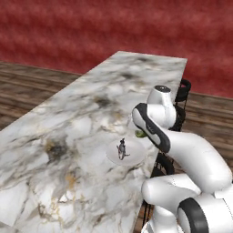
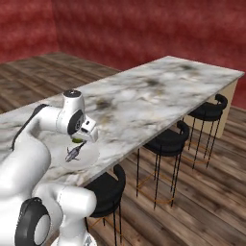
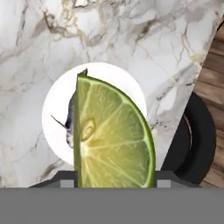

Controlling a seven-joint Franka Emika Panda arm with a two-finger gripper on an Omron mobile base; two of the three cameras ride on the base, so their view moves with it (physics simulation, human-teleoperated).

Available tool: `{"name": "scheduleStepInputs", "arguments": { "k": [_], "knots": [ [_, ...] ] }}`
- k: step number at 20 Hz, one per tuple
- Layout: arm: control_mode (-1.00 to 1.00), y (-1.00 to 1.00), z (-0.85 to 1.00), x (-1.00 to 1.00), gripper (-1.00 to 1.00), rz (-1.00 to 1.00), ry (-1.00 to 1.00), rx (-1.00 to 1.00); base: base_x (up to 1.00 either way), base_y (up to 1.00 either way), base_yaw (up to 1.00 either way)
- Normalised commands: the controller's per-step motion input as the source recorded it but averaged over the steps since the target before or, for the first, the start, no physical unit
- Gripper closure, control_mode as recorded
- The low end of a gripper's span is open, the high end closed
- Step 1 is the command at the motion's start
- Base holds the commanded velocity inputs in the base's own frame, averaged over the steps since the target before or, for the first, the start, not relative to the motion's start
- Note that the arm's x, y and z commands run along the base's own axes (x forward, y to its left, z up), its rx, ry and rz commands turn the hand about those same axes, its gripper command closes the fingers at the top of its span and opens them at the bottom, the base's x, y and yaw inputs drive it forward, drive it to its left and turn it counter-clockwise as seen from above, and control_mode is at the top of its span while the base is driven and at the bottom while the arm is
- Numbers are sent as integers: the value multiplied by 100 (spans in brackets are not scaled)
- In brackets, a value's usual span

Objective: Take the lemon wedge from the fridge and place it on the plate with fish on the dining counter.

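Lemon wedge [image 3: 111, 135] sits clamped between the two fingers of the pincer [image 3: 114, 181], jaws partly closed on its sides, cut face toward the hand camera. Pincer hangs just above the plate with fish [image 1: 135, 152], near the stool-side edge of the marble bench [image 1: 82, 123]. Black stools [image 2: 166, 141] stand below.

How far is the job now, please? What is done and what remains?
Done: the wedge is out of the fridge and carried to the counter. In hand: the gripper holds it above the plate with the fish. Left: lower it, release it on the plate.
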Motion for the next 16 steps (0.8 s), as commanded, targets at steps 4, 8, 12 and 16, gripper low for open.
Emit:
{"name": "scheduleStepInputs", "arguments": {
  "k": [4, 8, 12, 16],
  "knots": [
    [-100, 10, -37, 74, 100, 0, 0, 0, 0, 0, 0],
    [-100, 10, -38, 53, 100, 0, 0, 0, 0, 0, 0],
    [-100, 7, -57, 32, 100, 0, 0, 0, 0, 0, 0],
    [-100, 1, -63, 0, 100, 2, 0, 0, 0, 0, 0]
  ]
}}
